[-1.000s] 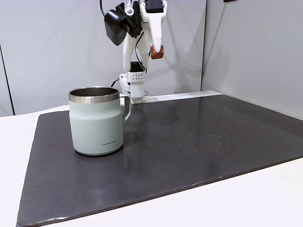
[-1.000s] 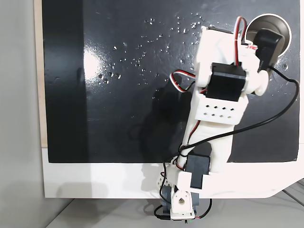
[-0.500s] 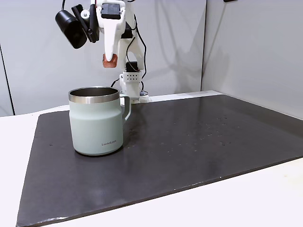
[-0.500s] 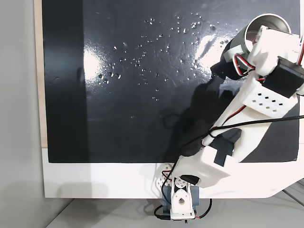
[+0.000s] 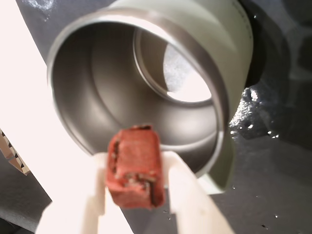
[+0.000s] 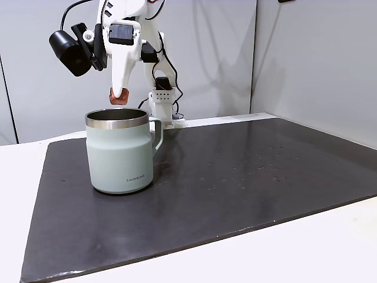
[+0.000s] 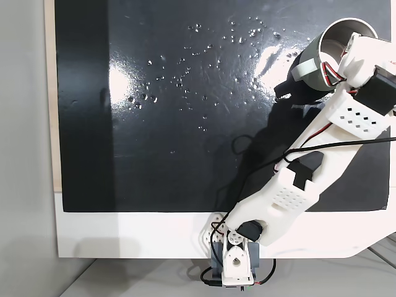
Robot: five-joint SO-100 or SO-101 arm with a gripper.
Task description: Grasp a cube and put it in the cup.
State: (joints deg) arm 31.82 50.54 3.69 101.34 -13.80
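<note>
My gripper (image 5: pixel 134 187) is shut on the cube (image 5: pixel 134 170), a small reddish-brown block held between the two white fingers. The cube (image 6: pixel 118 98) hangs just above the far rim of the cup (image 6: pixel 120 150), a pale mint-green mug with a steel rim, a handle on its right and small dark lettering near the base. In the wrist view the cup's steel inside (image 5: pixel 112 92) opens right beyond the cube. From above, the cup (image 7: pixel 322 52) stands at the mat's top right corner, partly covered by my arm.
A dark mat (image 6: pixel 247 171) covers most of the white table (image 6: pixel 306 247) and stretches free to the right of the cup. The arm's base (image 7: pixel 232 263) sits at the mat's near edge in the top-down fixed view. Grey walls stand behind.
My arm has swung left in the side fixed view and come down, carrying the cube from high beside the base to just above the cup's rim.
</note>
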